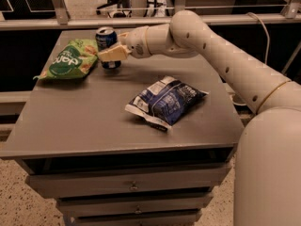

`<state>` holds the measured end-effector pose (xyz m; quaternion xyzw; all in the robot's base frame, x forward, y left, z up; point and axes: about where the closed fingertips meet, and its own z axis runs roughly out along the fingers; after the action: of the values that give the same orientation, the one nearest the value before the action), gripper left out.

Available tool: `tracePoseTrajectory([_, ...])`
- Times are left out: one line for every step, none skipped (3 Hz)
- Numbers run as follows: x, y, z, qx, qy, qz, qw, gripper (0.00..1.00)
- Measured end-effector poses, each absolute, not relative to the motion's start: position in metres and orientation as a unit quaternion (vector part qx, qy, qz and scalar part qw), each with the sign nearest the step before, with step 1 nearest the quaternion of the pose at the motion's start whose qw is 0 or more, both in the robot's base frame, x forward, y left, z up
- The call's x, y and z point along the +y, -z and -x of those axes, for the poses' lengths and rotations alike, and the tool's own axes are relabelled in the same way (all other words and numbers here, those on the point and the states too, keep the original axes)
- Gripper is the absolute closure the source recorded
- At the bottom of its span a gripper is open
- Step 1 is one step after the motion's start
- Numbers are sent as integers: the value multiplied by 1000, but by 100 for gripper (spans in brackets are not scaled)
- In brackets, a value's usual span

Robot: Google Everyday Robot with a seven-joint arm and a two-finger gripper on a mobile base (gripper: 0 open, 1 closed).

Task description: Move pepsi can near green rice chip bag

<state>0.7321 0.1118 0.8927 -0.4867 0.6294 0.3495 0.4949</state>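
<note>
The pepsi can (106,37), dark blue with a silver top, stands upright at the back left of the grey table (94,121), just right of the green rice chip bag (69,59). My gripper (110,53) reaches in from the right and is shut on the can, its tan fingers (114,54) crossing the can's lower half. The can's base sits at or just above the table top. The green bag lies flat at the table's back left corner, its right edge close to the can.
A blue-and-white crinkled bag (165,100) lies in the middle right of the table. My white arm (211,51) spans the back right. A railing (141,20) runs behind the table. Drawers (134,187) are below the front edge.
</note>
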Motion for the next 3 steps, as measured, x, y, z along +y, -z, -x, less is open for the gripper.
tracePoseTrajectory([122,-889,-737,625,-350,482,504,97])
tracePoseTrajectory([130,-888,-738,615,-351,482,516,75])
tracePoseTrajectory([138,-888,-735,595,-363,489,524,52])
